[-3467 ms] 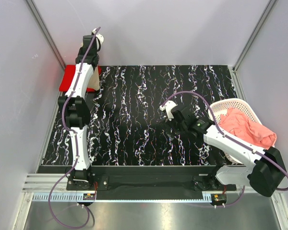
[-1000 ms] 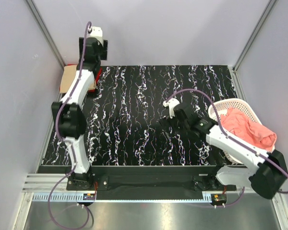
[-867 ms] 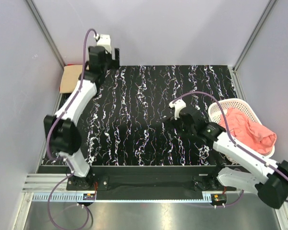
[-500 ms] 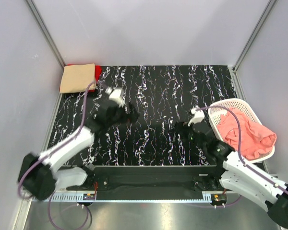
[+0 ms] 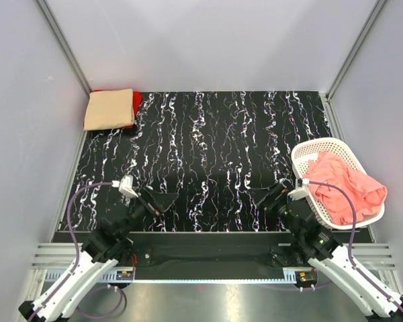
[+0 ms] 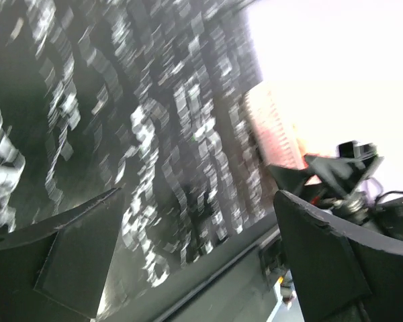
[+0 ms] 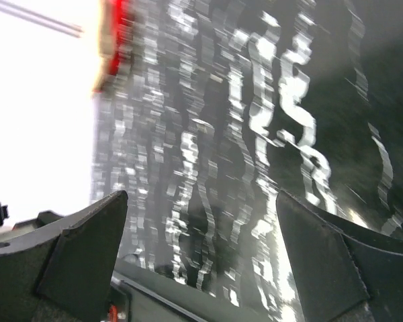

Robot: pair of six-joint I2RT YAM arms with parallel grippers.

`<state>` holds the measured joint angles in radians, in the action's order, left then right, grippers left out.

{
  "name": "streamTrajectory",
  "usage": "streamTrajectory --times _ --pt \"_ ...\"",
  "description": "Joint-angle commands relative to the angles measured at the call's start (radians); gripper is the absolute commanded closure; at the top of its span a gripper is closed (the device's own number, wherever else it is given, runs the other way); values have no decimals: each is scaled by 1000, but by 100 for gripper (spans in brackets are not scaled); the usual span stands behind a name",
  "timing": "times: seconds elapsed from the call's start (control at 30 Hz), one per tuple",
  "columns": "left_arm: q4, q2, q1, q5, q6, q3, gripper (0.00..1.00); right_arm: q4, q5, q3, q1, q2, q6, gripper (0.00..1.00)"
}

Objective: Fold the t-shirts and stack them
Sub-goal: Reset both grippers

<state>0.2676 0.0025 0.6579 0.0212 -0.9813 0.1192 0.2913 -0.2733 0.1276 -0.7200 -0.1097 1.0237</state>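
Bunching in basket [image 5: 301,153] just right of R gripper [image 5: 274,197], pink tee [image 5: 342,184] is lying nearest that arm; L gripper [image 5: 162,201] well apart, both w/ jaws spread.

a black table [image 5: 208,147] with white marbled streaks is filling the middle of the top view. a white lattice basket [image 5: 314,145] is sitting on it at about 4 o'clock, close against the right edge. pale grey walls [image 5: 208,40] are closing in the far side and both flanks. slanted metal posts [image 5: 64,43] are rising at 11 and 1 o'clock. a ridged metal rail [image 5: 208,276] is running along the near edge at 6 o'clock. in both wrist views the streaked tabletop [image 6: 154,134] is showing only as a blur.
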Motion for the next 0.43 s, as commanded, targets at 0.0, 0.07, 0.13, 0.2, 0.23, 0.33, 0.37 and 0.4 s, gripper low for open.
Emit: streamTrajectory --times 0.0,0.07,0.13,0.2,0.23,0.33,0.37,0.4 --pt "69 -104 5 -70 -88 -39 1 98 -58 27 -6 -103 114 0" --pt "24 -110 5 -115 -105 -87 1 173 -79 11 -6 -93 200 0" --pt "-50 -165 5 -127 -166 -143 1 283 -101 -23 -6 -24 261 0" --pt "-188 -132 5 -161 -232 -213 1 338 -93 -58 -6 100 279 0" --pt "-241 -131 6 -187 -264 -242 1 313 -84 -62 -4 91 270 0" --pt "-265 -160 6 -182 -303 -265 1 231 -49 -56 -7 -13 276 0" --pt "-307 -159 6 -190 -307 -265 1 212 -34 -52 -7 -30 262 0" --pt "-336 -153 6 -201 -313 -268 1 194 4 -48 -7 -27 257 0"
